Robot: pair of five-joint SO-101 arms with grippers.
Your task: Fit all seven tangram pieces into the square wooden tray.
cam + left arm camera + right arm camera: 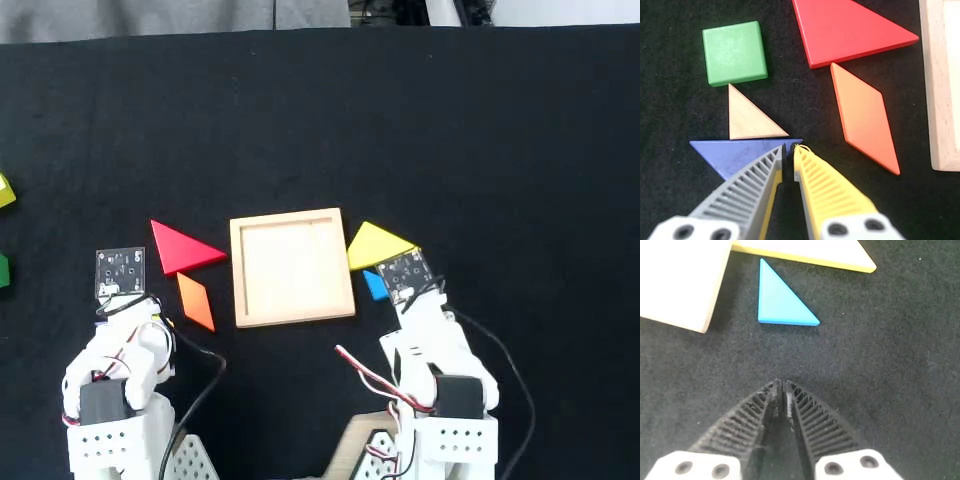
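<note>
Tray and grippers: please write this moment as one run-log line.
tray: no piece inside | left gripper: shut, above dark blue triangle | right gripper: shut, near light blue triangle

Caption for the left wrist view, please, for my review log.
Shut left gripper over a blue triangle; pale triangle, green square, red triangle and orange parallelogram lie outside the tray.

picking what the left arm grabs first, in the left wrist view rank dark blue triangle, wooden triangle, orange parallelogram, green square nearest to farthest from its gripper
1. dark blue triangle, at the tips of the left gripper.
2. wooden triangle, along the blue one's long edge.
3. orange parallelogram, beside the wooden tray.
4. green square, beyond the wooden triangle.
</note>
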